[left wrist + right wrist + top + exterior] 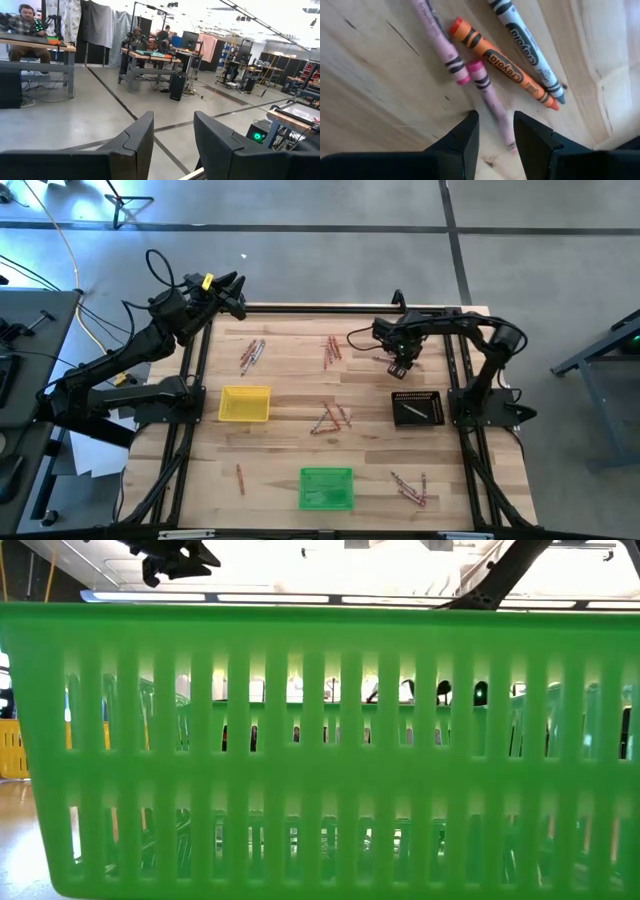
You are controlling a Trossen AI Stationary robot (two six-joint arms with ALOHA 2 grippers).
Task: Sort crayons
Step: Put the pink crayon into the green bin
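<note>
Pale wood planks form the table [290,445], where crayons [330,418] lie in scattered clusters around a yellow tray [245,404], a green tray [327,488] and a black tray [418,408]. At the far right, the right gripper [494,131] hovers low, fingers apart, over a pink crayon [490,97] beside an orange crayon [503,64]. Raised off the far left corner, the left gripper [173,137] is spread, facing a grey-floored workshop where people sit at desks [150,56].

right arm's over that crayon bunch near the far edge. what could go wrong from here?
1. The right gripper hangs open over a pink crayon lying close beside another pink crayon and an orange crayon; closing may catch or scatter neighbours.
2. Round crayons may roll away if nudged.
3. The black tray already holds a crayon; colours may get mixed.
</note>
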